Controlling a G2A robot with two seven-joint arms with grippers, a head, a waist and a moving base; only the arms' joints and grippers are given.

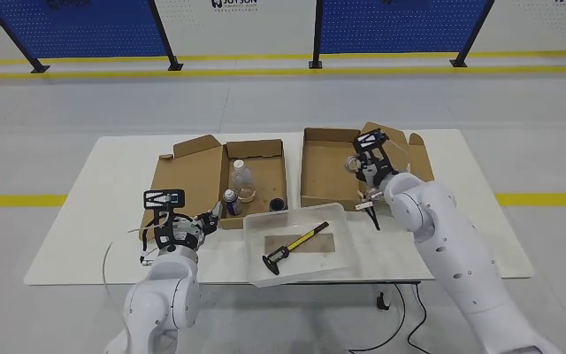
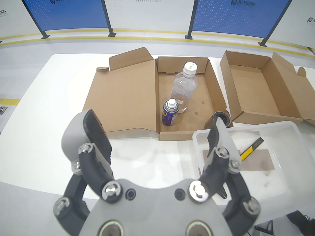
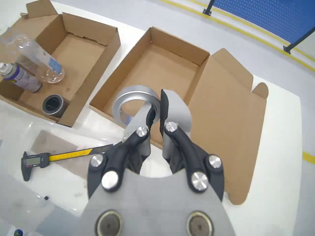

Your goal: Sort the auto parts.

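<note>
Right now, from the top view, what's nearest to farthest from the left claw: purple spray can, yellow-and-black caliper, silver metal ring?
1. Purple spray can, in the left cardboard box, beside the left claw.
2. Yellow-and-black caliper, in the clear plastic tray, farther right.
3. Silver metal ring, far right, gripped by the right claw.

A robotics test hall, this. See the blue perforated partition panels (image 1: 84, 25), yellow floor lines (image 1: 18, 201), one white table (image 1: 115, 177).
</note>
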